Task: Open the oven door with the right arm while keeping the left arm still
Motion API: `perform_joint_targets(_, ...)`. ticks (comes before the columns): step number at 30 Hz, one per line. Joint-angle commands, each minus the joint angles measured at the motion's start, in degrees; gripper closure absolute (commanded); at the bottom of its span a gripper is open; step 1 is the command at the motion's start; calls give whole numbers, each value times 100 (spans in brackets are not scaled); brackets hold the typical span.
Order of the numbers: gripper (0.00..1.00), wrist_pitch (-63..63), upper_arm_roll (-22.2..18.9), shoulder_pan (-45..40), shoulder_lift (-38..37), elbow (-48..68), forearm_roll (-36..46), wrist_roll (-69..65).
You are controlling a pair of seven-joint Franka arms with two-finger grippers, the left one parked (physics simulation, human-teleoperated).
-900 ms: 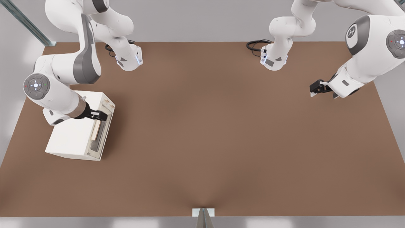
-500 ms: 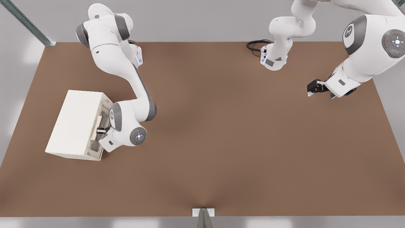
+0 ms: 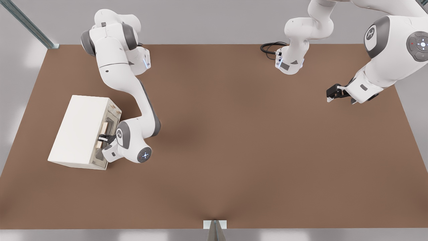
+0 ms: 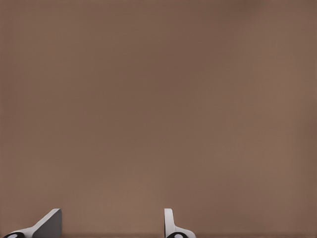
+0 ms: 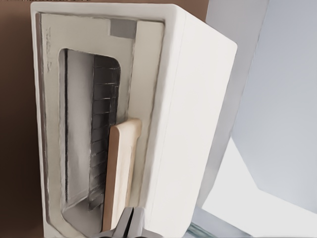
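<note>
The cream-white oven (image 3: 78, 129) stands at the front view's left, its door (image 3: 112, 115) facing the table's middle. In the right wrist view the door (image 5: 54, 74) looks closed, with greyish glass (image 5: 89, 134) and a pale tan bar handle (image 5: 121, 168). My right arm (image 3: 128, 80) reaches down in front of the door. Its gripper (image 3: 103, 137) is at the handle (image 3: 104, 127), about halfway along the bar. The wrist view shows the gripper (image 5: 130, 225) with its fingertips pressed together against the handle's near end, nothing visibly between them.
The brown table (image 3: 234, 150) stretches wide to the front view's right of the oven. The parked arm's gripper (image 3: 334, 92) hangs at the far right. A black cable (image 3: 269, 48) lies by that arm's base at the back edge.
My right arm swung from over the oven's top round to the door side. In the last half second the gripper shifted slightly closer to the handle. The oven has not moved.
</note>
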Motion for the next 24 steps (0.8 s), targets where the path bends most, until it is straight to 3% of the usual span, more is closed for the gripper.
perform_joint_targets(1,79,279,-5,-21,-16,-23,3,757)
perform_joint_targets(14,79,350,-76,-73,-174,-691,-59,739)
perform_joint_targets(24,79,358,-49,225,-174,-313,55,853)
